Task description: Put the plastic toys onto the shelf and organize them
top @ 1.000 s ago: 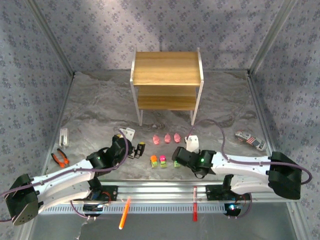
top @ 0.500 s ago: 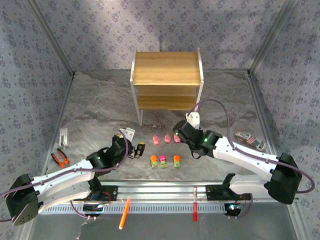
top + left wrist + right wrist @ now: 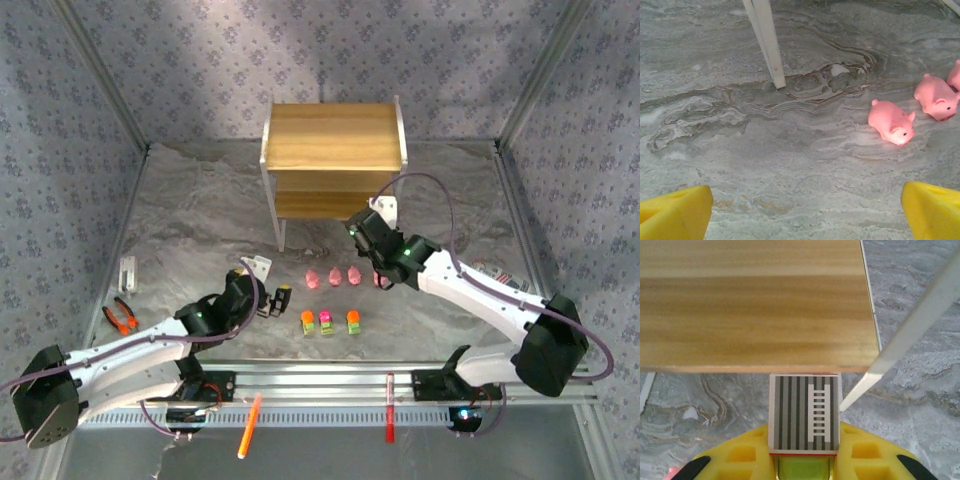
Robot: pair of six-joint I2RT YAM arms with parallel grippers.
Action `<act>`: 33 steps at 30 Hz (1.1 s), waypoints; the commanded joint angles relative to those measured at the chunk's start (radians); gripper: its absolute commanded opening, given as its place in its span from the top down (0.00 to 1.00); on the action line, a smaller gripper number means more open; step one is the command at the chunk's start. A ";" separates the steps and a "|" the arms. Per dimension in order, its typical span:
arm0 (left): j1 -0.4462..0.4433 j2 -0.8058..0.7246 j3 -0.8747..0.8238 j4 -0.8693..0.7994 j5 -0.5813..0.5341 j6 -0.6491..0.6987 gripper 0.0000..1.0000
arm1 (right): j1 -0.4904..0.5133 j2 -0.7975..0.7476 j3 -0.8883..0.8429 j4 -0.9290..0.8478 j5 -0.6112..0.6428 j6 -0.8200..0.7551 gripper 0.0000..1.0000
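- Right gripper (image 3: 805, 464): jaws pinching a striped-top blocky toy (image 3: 805, 412) just before the shelf (image 3: 333, 135), probably at its lower board.
- Left gripper (image 3: 802, 215): jaws spread wide, low over the worktop (image 3: 765, 165).
- Four pink pigs (image 3: 335, 275) lie mid-worktop, with a row of blocky toys (image 3: 326, 321) towards the near edge.

Shelf (image 3: 333, 150): light wood-grain boards, white legs. Pig figures (image 3: 891, 121): pink. Blocky toy (image 3: 804, 412): black-and-white striped top with a white ladder motif, yellow-green body.
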 commanded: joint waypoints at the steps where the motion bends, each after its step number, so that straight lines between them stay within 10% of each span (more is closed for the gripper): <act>1: -0.009 0.007 0.034 0.037 0.044 -0.004 0.03 | -0.021 0.028 0.048 0.014 0.008 -0.033 0.77; 33: -0.009 0.102 0.054 0.124 0.290 0.047 0.03 | -0.055 0.168 0.177 0.042 0.118 -0.032 0.76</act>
